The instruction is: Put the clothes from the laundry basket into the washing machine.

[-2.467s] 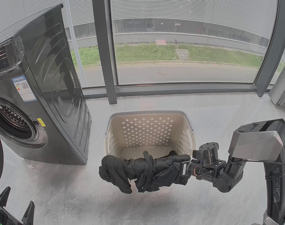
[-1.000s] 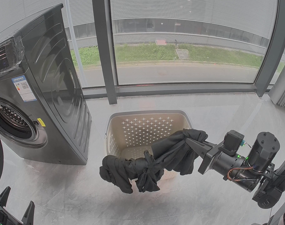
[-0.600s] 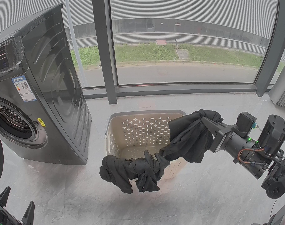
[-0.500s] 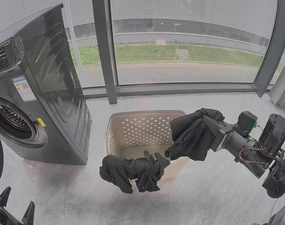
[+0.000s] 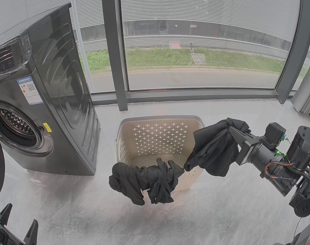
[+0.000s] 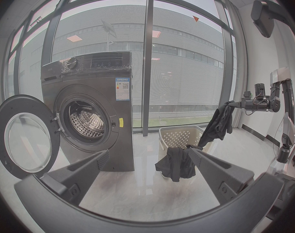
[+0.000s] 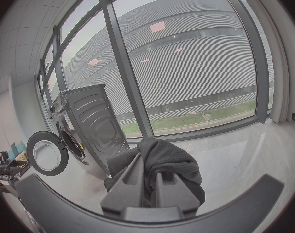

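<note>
Holding black cloth (image 5: 212, 147) pinched tight in right gripper (image 5: 232, 130), lift clear of the basket (image 5: 158, 118), then swing toward nine o'clock.

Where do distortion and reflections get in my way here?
Head view: daylight enters through the window, and the black clothes draped over the laundry basket cast a faint shadow on the glossy floor. Left wrist view: strong fisheye bows the window frames, corners go dark. Right wrist view: same bowing, with ceiling-light reflections in the glass.
</note>
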